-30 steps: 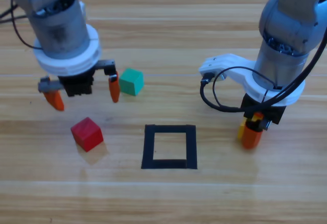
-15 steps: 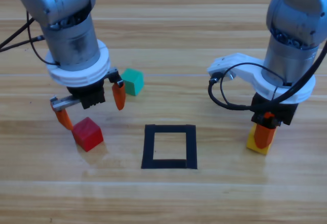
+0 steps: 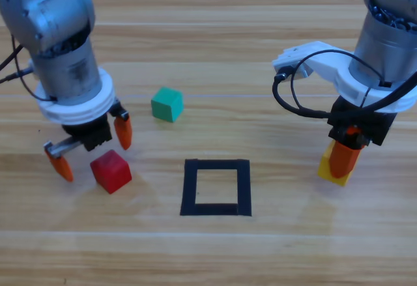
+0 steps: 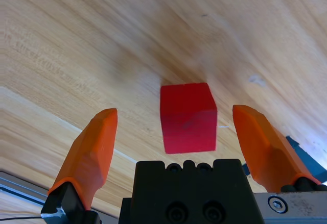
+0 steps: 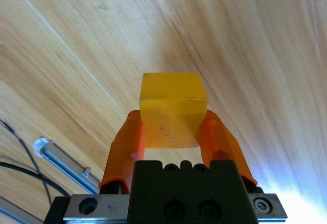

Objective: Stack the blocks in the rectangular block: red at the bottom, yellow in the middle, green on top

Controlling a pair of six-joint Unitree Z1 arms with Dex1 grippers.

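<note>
The red cube (image 3: 111, 171) lies on the wood left of the black tape rectangle (image 3: 215, 187). My left gripper (image 3: 91, 146) is open just above and left of it, jaws spread wide; in the left wrist view the red cube (image 4: 187, 117) sits between the two orange fingers, untouched. The green cube (image 3: 167, 104) rests farther back, between the arms. At the right, my right gripper (image 3: 343, 161) is shut on the yellow cube (image 3: 333, 169). The right wrist view shows the yellow cube (image 5: 172, 109) pinched between both jaws, above the table.
Bare wood fills the inside of the tape rectangle and the table's front. A black cable (image 3: 293, 100) loops off the right arm's wrist.
My left gripper has moved left and toward the front, coming down around the red cube. My right gripper has shifted right and back with the yellow cube in it.
</note>
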